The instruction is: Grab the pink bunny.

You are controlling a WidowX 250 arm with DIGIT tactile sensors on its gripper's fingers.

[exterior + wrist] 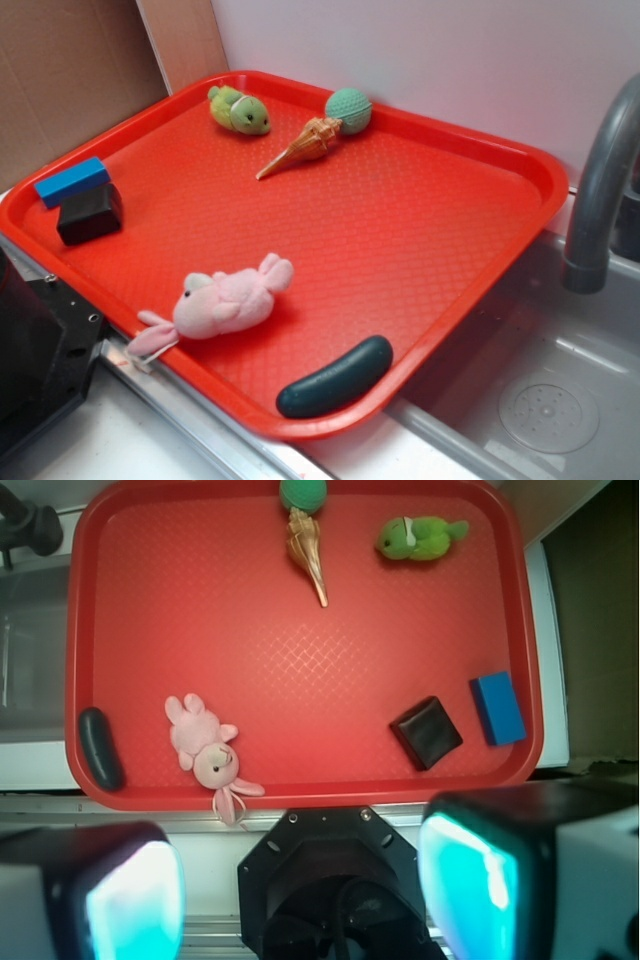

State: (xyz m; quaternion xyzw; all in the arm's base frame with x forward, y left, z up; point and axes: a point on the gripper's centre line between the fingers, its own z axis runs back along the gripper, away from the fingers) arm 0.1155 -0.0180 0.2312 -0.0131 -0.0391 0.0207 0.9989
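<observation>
Pink, fuzzy and small, the plush bunny [225,303] lies on its side in the exterior view at the near edge of the red plastic tray [440,250], its ears hanging over the rim, with a dark green pickle-shaped piece [335,377] nearby at the rim, a black block [90,214] and blue block [72,181] to the left, and a green-and-yellow plush toy [239,110], a tan spiral seashell [300,147] and a teal knitted ball [348,109] at the far side. From the wrist view the bunny [205,747] sits in the tray's lower left, well clear of the gripper [300,885], whose two pale fingers [130,900] stand wide apart and hold nothing, above the tray's near rim [300,792].
</observation>
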